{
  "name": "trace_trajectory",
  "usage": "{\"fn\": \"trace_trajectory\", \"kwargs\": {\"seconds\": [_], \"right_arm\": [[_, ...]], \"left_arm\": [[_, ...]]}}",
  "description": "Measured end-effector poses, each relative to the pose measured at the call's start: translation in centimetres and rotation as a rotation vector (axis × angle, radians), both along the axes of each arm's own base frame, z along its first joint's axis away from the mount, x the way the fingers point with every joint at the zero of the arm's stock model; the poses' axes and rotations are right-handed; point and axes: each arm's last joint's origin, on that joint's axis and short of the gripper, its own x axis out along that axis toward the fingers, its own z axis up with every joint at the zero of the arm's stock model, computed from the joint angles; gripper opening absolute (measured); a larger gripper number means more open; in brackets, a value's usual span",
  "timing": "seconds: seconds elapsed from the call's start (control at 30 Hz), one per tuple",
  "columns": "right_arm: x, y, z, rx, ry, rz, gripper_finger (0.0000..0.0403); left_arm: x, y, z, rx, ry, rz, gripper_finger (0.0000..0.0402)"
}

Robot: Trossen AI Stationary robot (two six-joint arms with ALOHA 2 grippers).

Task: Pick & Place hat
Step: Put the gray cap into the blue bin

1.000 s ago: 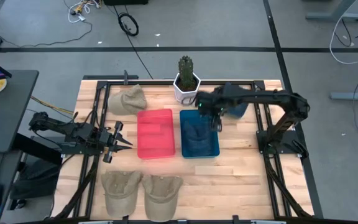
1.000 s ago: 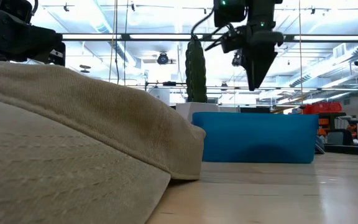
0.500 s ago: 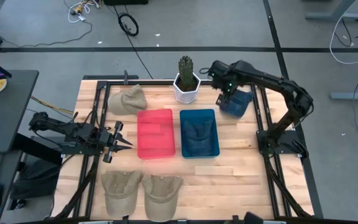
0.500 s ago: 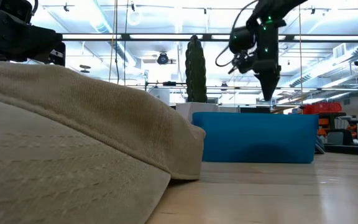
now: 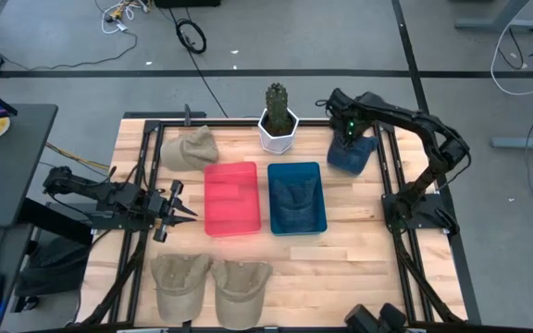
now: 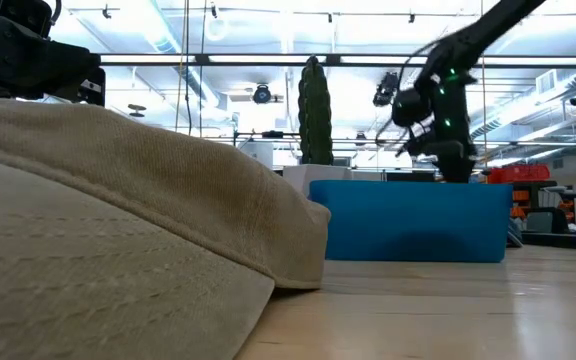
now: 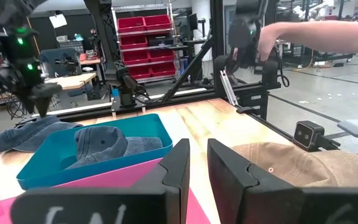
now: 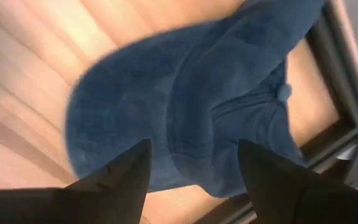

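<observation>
A blue hat (image 5: 352, 157) lies on the table near its far right corner; it fills the right wrist view (image 8: 185, 106). My right gripper (image 5: 348, 137) hangs open just above it, one finger over each side of the crown (image 8: 191, 180); I cannot tell whether it touches the hat. Another blue hat (image 5: 294, 196) lies in the blue bin (image 5: 320, 222). My left gripper (image 5: 181, 207) waits at the table's left side, level, its fingers a narrow gap apart (image 7: 194, 171).
A pink bin (image 5: 231, 198) sits left of the blue one. A potted cactus (image 5: 278, 120) stands at the far edge. Tan hats lie far left (image 5: 189, 148) and at the near edge (image 5: 179, 277), (image 5: 241, 281). A person's arm (image 7: 316, 34) shows beyond the table.
My right gripper has moved from above the blue bin toward the table's far right corner and come down over the loose blue hat. The hats and bins have stayed where they were.
</observation>
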Motion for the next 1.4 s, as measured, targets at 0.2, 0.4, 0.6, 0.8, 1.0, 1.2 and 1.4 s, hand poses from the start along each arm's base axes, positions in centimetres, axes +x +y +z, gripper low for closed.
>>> {"fn": "trace_trajectory", "kwargs": {"seconds": [0.2, 0.4, 0.6, 0.8, 1.0, 1.2, 1.4], "right_arm": [[-1.8, -0.2, -3.1, -0.028, 0.046, -0.018, 0.0243], [-2.4, -0.2, -4.0, -0.018, 0.034, -0.02, 0.0219], [-2.3, -0.1, -4.1, 0.028, -0.008, -0.011, 0.0064], [-2.5, 0.2, -3.8, 0.068, 0.003, -0.035, 0.0011], [-2.1, 2.2, -1.3, 0.031, -0.03, -0.004, 0.0006], [-1.4, 5.7, 1.8, -0.036, -0.102, 0.079, 0.0004], [-0.8, 9.4, 3.6, -0.048, -0.145, 0.133, 0.0003]], "left_arm": [[0.0, 0.0, 0.0, 0.0, 0.0, 0.0, 0.006], [0.0, 0.0, 0.0, 0.0, 0.0, 0.0, 0.006], [0.0, 0.0, 0.0, 0.0, 0.0, 0.0, 0.006], [0.0, 0.0, 0.0, 0.0, 0.0, 0.0, 0.006], [0.0, 0.0, 0.0, 0.0, 0.0, 0.0, 0.006], [0.0, 0.0, 0.0, 0.0, 0.0, 0.0, 0.006], [0.0, 0.0, 0.0, 0.0, 0.0, 0.0, 0.006]]}}
